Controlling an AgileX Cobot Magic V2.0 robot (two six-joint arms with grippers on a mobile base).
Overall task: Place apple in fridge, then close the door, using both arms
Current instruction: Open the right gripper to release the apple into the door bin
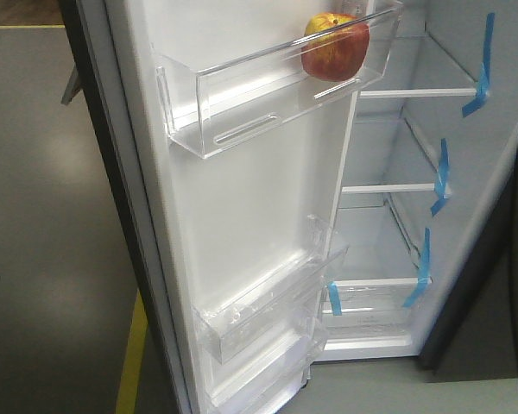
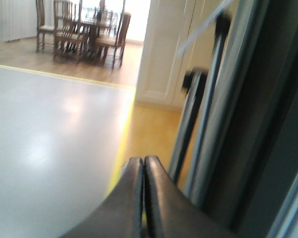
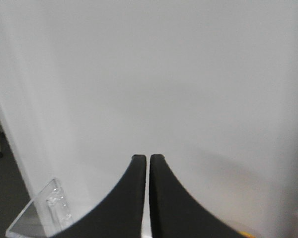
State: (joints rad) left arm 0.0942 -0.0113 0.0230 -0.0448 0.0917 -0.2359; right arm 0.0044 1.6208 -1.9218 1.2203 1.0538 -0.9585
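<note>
**Apple sits in door bin, fridge stands open**

The apple point(image 1: 335, 47) rests in the upper clear bin point(image 1: 242, 108) on the white inner face of the door point(image 1: 242, 224). It lies at the end of the bin nearest the fridge point(image 1: 509, 147) body, and its red and yellow skin shows through the plastic wall. The door is wide open. Lower on it, more clear bins point(image 1: 259, 319) are stacked close together. Inside the white fridge, three glass shelves point(image 1: 414, 92) step down one below another, each with a strip of blue tape point(image 1: 480, 73) at its right end. Grey floor point(image 1: 43, 216) lies to the left of the door, crossed by a yellow line point(image 1: 131, 354).

The left claw point(image 2: 143, 159) is pressed together with nothing between its tips. It points over the grey floor and the yellow line, with a dark upright edge point(image 2: 248, 124) just to its right. Wooden chairs point(image 2: 64, 29) stand far off in a bright room.

The right claw point(image 3: 148, 156) is also brought together, with only a thin slit between its tips, and it holds nothing. It faces a plain white surface point(image 3: 164, 74) at close range. A piece of clear plastic point(image 3: 44, 208) shows at its lower left. Neither claw appears in the front view.
</note>
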